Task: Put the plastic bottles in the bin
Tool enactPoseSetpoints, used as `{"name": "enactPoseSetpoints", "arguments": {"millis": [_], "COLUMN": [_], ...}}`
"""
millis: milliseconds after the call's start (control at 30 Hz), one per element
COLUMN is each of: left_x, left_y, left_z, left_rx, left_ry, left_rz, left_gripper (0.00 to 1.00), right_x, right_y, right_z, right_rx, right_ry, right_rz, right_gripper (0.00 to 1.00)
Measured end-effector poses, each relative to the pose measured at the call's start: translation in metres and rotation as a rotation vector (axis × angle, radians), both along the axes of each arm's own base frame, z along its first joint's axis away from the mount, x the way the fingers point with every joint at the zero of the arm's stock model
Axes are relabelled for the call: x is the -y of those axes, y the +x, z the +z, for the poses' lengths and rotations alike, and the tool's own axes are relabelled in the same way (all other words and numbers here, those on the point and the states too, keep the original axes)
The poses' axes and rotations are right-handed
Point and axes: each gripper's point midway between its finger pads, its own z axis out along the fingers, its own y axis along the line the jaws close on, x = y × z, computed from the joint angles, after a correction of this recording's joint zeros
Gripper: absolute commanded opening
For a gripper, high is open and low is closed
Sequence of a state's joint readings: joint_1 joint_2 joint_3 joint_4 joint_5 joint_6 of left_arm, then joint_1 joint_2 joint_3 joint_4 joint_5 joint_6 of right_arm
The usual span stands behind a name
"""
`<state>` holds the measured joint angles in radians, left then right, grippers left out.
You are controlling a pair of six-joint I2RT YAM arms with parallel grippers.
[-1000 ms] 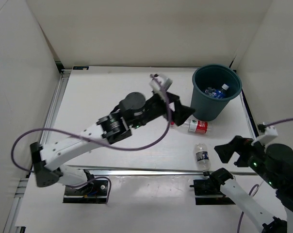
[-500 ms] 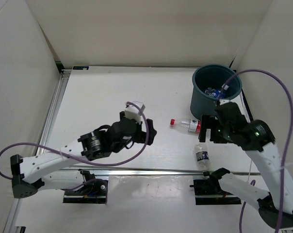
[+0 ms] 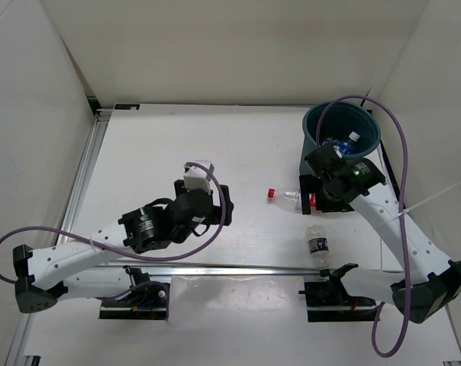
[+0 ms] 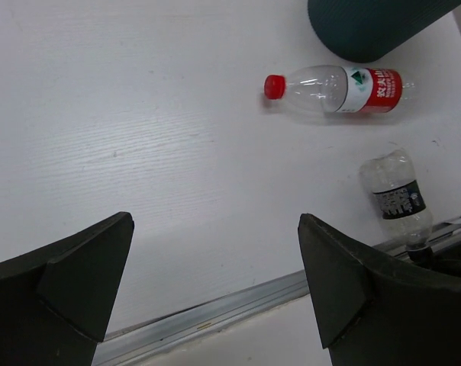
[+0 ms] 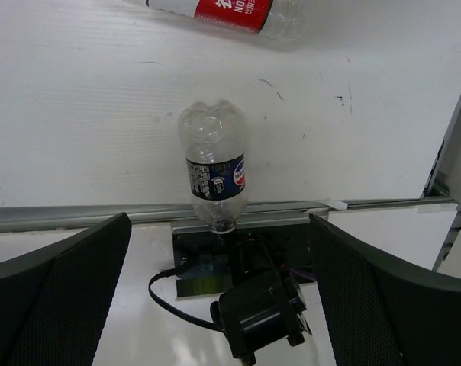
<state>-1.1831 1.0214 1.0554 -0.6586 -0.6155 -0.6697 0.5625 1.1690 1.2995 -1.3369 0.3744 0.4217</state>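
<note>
The bin (image 3: 322, 164) stands at the far right, and two blue-label bottles (image 3: 339, 145) lie inside it. The red-label bottle (image 3: 290, 196) lies on the table in front of the bin, cap to the left; it also shows in the left wrist view (image 4: 333, 86). The shorter dark-label bottle (image 3: 317, 245) lies near the front edge, and shows in the right wrist view (image 5: 214, 171). My right gripper (image 3: 322, 200) is open and empty, hovering over the red-label bottle's bottom end beside the bin. My left gripper (image 3: 221, 207) is open and empty, left of both loose bottles.
A metal rail (image 3: 238, 267) runs along the table's front edge. The right arm's base mount (image 5: 253, 305) sits just past the dark-label bottle's neck. White walls enclose the table at the back and sides.
My left arm has drawn back from the bin toward the near left. My right arm has come lower and a little closer to the red-label bottle beside the bin.
</note>
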Motion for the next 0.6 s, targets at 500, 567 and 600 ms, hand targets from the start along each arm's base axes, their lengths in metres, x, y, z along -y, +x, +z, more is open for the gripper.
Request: {"name": "enactPoseSetpoints", "arguments": {"millis": [500, 567, 600], "left_x": [-0.005, -0.012, -0.015], "left_y": [-0.002, -0.005, -0.006], "left_z": [-0.002, 0.000, 0.001], "left_rx": [-0.039, -0.035, -0.034], "left_ry": [-0.067, -0.088, -0.099], "left_rz": [0.061, 0.062, 0.064], "left_gripper": [1.00, 1.00, 1.00], "right_x": [-0.014, -0.011, -0.009], "right_y": [-0.013, -0.013, -0.013], "right_z": [-0.055, -0.057, -0.059], "right_rx": [-0.314, -0.311, -0.309], "right_ry": [0.054, 0.066, 0.072], "right_rz": [-0.118, -0.188, -0.229], "right_gripper": [1.00, 1.00, 1.00]}}
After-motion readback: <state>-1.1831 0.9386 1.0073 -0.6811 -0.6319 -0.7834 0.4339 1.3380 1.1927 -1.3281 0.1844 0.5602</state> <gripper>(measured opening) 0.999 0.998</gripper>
